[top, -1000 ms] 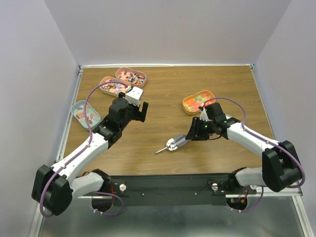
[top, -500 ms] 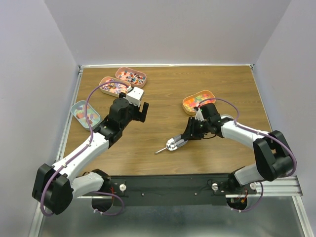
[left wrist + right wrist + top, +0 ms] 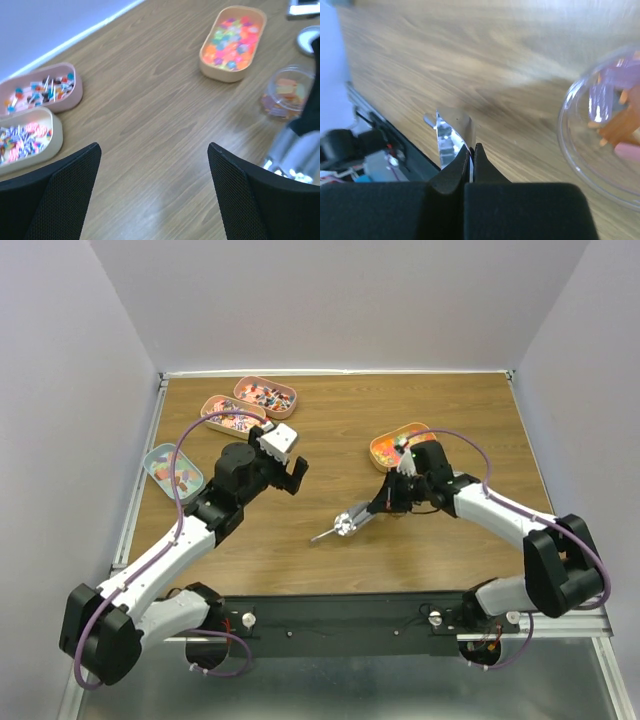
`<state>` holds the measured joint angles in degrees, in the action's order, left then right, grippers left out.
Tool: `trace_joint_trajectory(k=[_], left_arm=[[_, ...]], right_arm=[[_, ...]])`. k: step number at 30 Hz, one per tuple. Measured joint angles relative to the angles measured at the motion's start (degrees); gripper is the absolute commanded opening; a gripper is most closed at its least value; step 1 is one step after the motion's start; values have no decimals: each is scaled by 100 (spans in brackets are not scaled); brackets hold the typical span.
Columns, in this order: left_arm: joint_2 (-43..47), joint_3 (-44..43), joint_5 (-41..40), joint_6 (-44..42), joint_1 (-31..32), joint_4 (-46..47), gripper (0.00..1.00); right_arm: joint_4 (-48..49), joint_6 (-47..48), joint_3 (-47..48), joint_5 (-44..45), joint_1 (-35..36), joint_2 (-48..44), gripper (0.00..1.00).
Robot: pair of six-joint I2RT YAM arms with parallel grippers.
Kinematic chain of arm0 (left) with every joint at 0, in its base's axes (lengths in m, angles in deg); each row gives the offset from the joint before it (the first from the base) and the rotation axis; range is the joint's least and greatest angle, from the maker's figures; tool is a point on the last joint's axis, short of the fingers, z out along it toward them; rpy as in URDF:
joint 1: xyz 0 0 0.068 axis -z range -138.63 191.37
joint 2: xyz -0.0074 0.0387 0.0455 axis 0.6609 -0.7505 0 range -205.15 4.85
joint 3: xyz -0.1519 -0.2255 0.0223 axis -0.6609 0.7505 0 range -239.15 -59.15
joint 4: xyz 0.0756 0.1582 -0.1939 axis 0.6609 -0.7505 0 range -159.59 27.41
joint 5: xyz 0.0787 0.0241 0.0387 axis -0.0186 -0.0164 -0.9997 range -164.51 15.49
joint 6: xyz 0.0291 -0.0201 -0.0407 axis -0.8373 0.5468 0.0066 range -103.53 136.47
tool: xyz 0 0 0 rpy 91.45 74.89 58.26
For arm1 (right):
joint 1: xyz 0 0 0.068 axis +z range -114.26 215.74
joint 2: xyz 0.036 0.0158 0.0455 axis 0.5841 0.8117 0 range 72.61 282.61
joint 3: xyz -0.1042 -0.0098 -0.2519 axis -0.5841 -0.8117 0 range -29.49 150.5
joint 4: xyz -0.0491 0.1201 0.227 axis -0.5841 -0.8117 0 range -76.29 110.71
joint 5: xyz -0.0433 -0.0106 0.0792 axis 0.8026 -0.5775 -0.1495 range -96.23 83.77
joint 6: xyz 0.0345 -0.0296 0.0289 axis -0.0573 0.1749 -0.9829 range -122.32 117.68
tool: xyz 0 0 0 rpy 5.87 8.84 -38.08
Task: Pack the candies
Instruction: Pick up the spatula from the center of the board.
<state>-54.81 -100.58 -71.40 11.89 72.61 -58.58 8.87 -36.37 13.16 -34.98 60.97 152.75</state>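
The candies (image 3: 399, 445) are tiny bright sweets, orange, yellow and pink, heaped in a peach oval tin (image 3: 378, 453) right of the middle in the top view. The right gripper (image 3: 378, 508) sits just below and left of that tin. Its two black fingers (image 3: 451, 176) are squeezed together on a thin silver metal scoop (image 3: 345, 525), which sticks out toward the lower left over the brown wooden table (image 3: 450, 400).

In the right wrist view a clear round plastic cup (image 3: 602, 145) sits at the right edge, cut off by the frame. It holds a few orange, pink and purple sweets, too blurry to count. The scoop (image 3: 451, 135) shows only edge-on there, so I cannot tell if anything is in it.

The left gripper (image 3: 283, 478) hangs left of the middle with its fingers (image 3: 55, 200) spread wide and nothing between them, well apart from the peach tin (image 3: 215, 64). Its camera sees the candies (image 3: 232, 40) at the upper right, with the cup (image 3: 286, 92) below them. The scoop (image 3: 290, 152) is a blurry shine at the right edge.

A pink oval tin (image 3: 265, 393), a cream oval tin (image 3: 232, 415) and a light blue oval tin (image 3: 173, 470) sit at the upper left. From above, I cannot pick out the cup.
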Motion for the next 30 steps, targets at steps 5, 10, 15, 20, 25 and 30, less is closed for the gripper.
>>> trace_joint_trajectory(k=[5, 10, 15, 20, 25, 30], left_arm=[[455, 234, 798, -223, 26, 310, 94], [831, 592, 1652, -490, 37, 667, 93], [866, 678, 2260, -820, 39, 785, 89], [573, 492, 2791, -1202, 39, 728, 86], [-55, 103, 3115, -1513, 44, 570, 80], [-455, -90, 3287, -1648, 74, 487, 79]], right_arm=[[17, 46, 398, -612, -758, -85, 1], [20, 173, 905, -1495, -1615, -46, 1], [72, 372, 1517, -2343, -1987, 192, 1], [90, 551, 1869, -2988, -2044, 629, 1], [85, 612, 1906, -3375, -2044, 785, 1], [87, 656, 1906, -3571, -2044, 796, 1]])
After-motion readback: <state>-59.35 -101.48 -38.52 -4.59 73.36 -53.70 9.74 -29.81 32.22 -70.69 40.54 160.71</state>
